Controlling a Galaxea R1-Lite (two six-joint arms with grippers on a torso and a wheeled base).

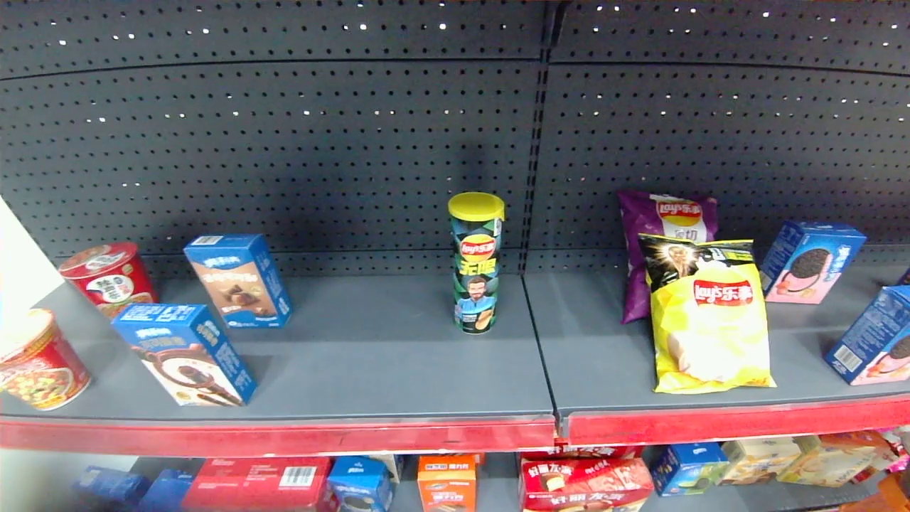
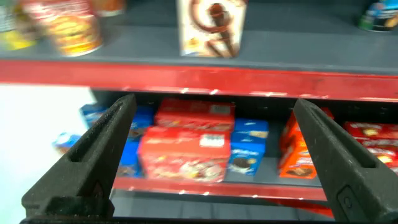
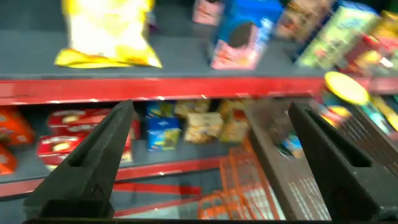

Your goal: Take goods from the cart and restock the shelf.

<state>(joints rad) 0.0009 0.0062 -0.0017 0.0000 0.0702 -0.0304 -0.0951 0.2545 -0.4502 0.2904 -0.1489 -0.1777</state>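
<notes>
Head view: shows a grey shelf (image 1: pixel 398 370) with a red front edge. Finds a can (image 1: pixel 476 263) upright near the middle, well apart from the other goods. Places two blue boxes (image 1: pixel 238 281) and two red cups (image 1: pixel 108 277) toward the robot's left. Places a yellow bag (image 1: pixel 711 320) toward its right, propped in front of a purple bag (image 1: pixel 657 242), with two pink boxes (image 1: pixel 810 262) farther right. Catches a lower shelf (image 1: pixel 782 498) underneath, packed with boxes.

Left wrist view: shows the left gripper (image 2: pixel 214 102) with jaws spread wide and nothing held. Frames a red box (image 2: pixel 186 149) between the jaws, on the lower shelf, with a small blue pack (image 2: pixel 249 146) just beside it. Finds one blue box and one red cup past the fingertips, up on the grey shelf behind its red edge.

Right wrist view: shows the right gripper (image 3: pixel 211 109) with jaws likewise wide apart and empty. Frames lower-shelf boxes and the orange wire of the cart (image 3: pixel 239 186) between the jaws. Finds the yellow bag and a pink box past the fingertips, on the grey shelf. Catches a second can (image 3: pixel 347 90), yellow-lidded, just outside one finger and close to the cart's dark frame. Cannot tell whether it lies inside the cart.
</notes>
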